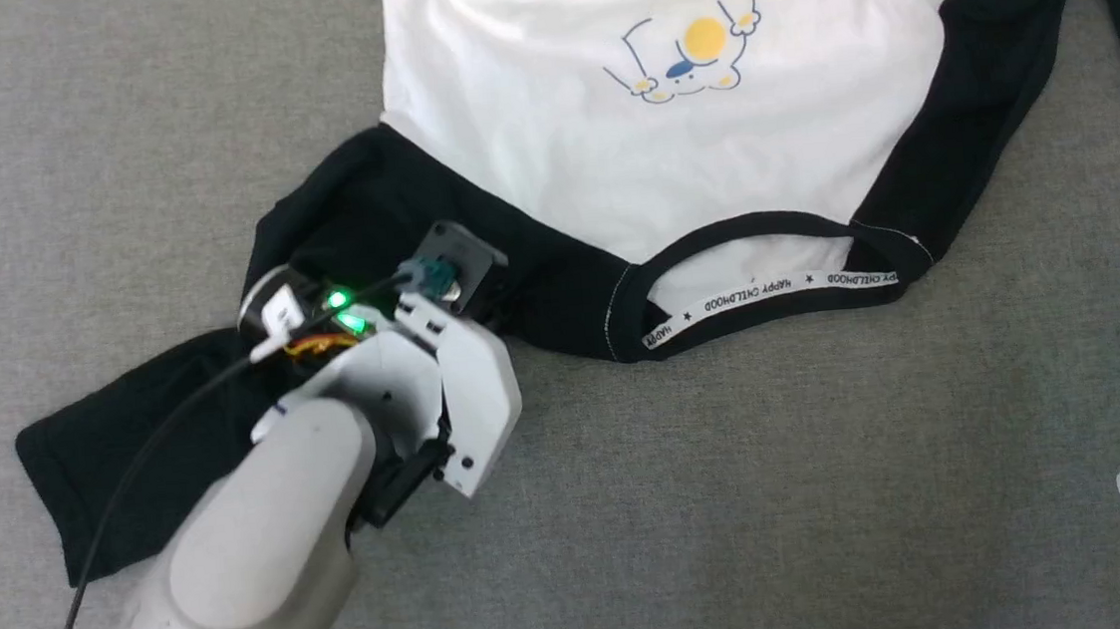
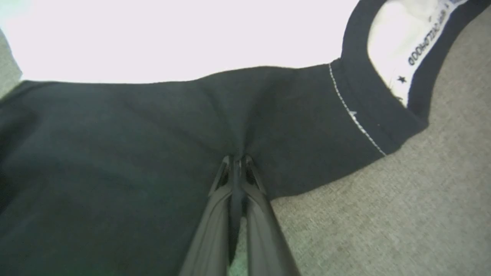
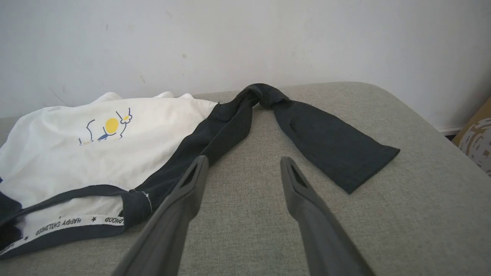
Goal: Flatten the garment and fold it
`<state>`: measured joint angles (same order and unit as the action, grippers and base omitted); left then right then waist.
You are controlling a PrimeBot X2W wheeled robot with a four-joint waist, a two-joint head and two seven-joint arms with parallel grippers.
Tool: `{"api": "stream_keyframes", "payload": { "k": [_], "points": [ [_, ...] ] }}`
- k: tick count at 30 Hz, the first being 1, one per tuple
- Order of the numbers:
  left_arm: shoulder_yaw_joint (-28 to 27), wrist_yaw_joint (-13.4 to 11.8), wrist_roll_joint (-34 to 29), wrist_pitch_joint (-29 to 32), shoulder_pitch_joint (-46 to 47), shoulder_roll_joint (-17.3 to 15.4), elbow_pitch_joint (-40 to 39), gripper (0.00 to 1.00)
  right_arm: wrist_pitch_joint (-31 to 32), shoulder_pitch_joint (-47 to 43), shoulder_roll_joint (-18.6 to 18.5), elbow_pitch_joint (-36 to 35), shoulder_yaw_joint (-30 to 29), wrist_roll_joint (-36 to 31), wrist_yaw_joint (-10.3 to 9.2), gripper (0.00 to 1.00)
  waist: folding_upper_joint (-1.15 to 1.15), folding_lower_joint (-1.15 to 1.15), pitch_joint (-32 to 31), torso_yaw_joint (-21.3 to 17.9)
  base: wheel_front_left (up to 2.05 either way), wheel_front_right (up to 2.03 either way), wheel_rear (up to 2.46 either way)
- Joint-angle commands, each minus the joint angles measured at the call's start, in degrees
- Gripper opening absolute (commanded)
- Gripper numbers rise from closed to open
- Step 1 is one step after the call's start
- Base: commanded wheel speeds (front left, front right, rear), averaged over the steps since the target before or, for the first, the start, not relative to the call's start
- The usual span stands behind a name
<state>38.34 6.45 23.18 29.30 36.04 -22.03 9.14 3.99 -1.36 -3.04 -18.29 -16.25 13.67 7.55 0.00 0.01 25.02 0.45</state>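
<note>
- Left wrist view: left hand (image 2: 238,160), clamped together, pinches the black sleeve (image 2: 134,145) of the garment (image 1: 668,166) beside the neck trim (image 2: 364,96);
- garment lies rumpled on the grey fabric surface (image 1: 735,501);
- right hand (image 3: 243,165) hovers beside it, spread apart, empty.

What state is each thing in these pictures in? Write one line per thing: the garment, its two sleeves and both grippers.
garment: print side up, rumpled, not folded.
sleeve on the robot's left: creased, pinched near the collar.
sleeve on the robot's right: kinked midway, cuff end lying flat.
left gripper: shut on the garment's black fabric.
right gripper: open, holding nothing.
</note>
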Motion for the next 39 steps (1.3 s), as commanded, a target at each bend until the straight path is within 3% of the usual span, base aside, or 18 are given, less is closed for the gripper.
{"api": "stream_keyframes", "payload": {
  "k": [1,10,16,25,27,28,34,39],
  "points": [
    [1.52,0.51,0.59,-0.45,-5.03,-0.74,1.85,0.0,-0.03,0.8,0.16,0.04,0.26,0.0,-0.06,1.0,0.0,-0.01,-1.06,0.68,0.0,0.0,0.0],
    [-6.07,-4.76,6.6,-15.62,-12.98,2.56,-9.99,0.0,0.08,-0.55,0.16,1.21,1.03,0.2,-0.06,1.0,0.0,-0.01,-6.07,2.44,0.0,0.0,0.0],
    [-8.39,-8.66,9.34,-17.0,-23.0,0.7,-15.06,0.0,0.48,-2.17,0.16,1.5,1.28,0.37,-0.06,1.0,0.0,-0.01,-8.27,3.43,0.0,0.0,0.0],
    [-5.98,-8.71,9.78,-18.17,-26.75,2.07,-11.51,0.0,1.67,-3.29,0.16,1.17,2.2,0.1,-0.06,1.0,0.0,-0.01,-9.43,4.44,0.0,0.0,0.0],
    [-5.66,-8.53,9.28,-19.13,-26.11,2.6,-10.52,0.24,1.89,-3.39,0.16,0.92,2.24,0.02,-0.06,1.0,0.0,-0.01,-9.58,4.53,0.0,0.0,0.0],
    [-5.67,-8.58,8.75,-19.83,-25.62,2.72,-10.21,1.0,1.99,-3.46,0.16,0.79,2.19,0.0,-0.06,1.0,0.0,-0.01,-9.64,4.6,0.0,0.0,0.0],
    [-5.35,-8.43,6.72,-21.33,-23.91,2.1,-9.23,1.0,2.29,-3.83,0.16,0.34,2.06,-0.16,-0.06,1.0,0.0,-0.01,-9.92,4.66,0.0,0.0,0.0],
    [-4.82,-8.47,5.23,-18.75,-24.41,-1.34,-12.5,1.0,2.34,-4.24,0.16,0.1,2.15,-0.17,-0.06,1.0,0.0,-0.01,-9.78,4.56,0.0,0.0,0.0]
  ]
}}
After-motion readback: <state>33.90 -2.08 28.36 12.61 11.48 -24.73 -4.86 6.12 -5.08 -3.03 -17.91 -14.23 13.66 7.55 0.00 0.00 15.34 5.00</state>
